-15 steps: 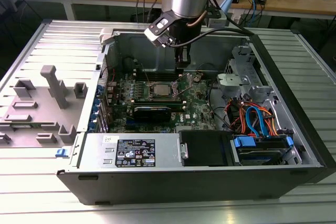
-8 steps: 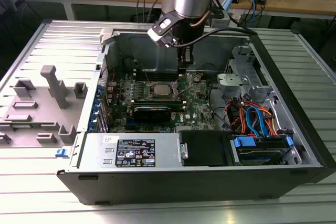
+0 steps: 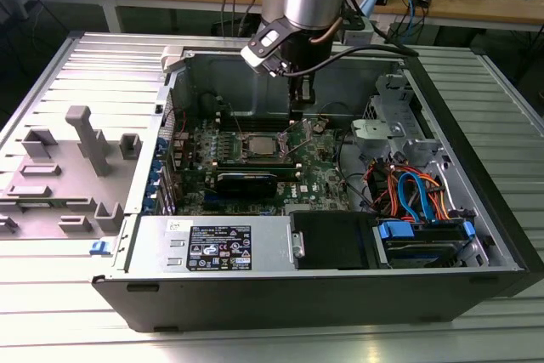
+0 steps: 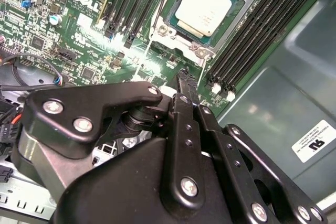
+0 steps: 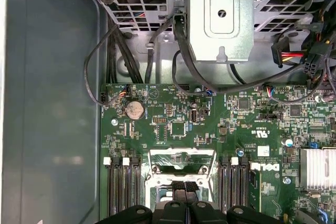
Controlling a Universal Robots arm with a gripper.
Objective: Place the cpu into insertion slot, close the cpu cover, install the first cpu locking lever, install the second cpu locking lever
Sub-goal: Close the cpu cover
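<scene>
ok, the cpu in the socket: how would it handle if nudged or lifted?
The cpu looks like a thin flat plate, so probably stiff and light. Its smooth metal top may be slippery. It sits inside the metal frame, so a sideways nudge likely would not shift it.

Open PC case (image 3: 323, 305) parked on a slatted metal table (image 3: 510, 329). Exterior view, with the green motherboard (image 3: 321, 169) as the middle of the clock: power supply (image 3: 212, 246) at 7 o'clock, a tangle of orange and blue cables (image 3: 415, 195) between 3 and 4, and a grey plastic fixture (image 3: 85, 146) way out at 9, outside the case. The first wrist view shows a coin battery (image 5: 134, 109) and a finned heatsink (image 5: 317, 167) on the board.
</scene>
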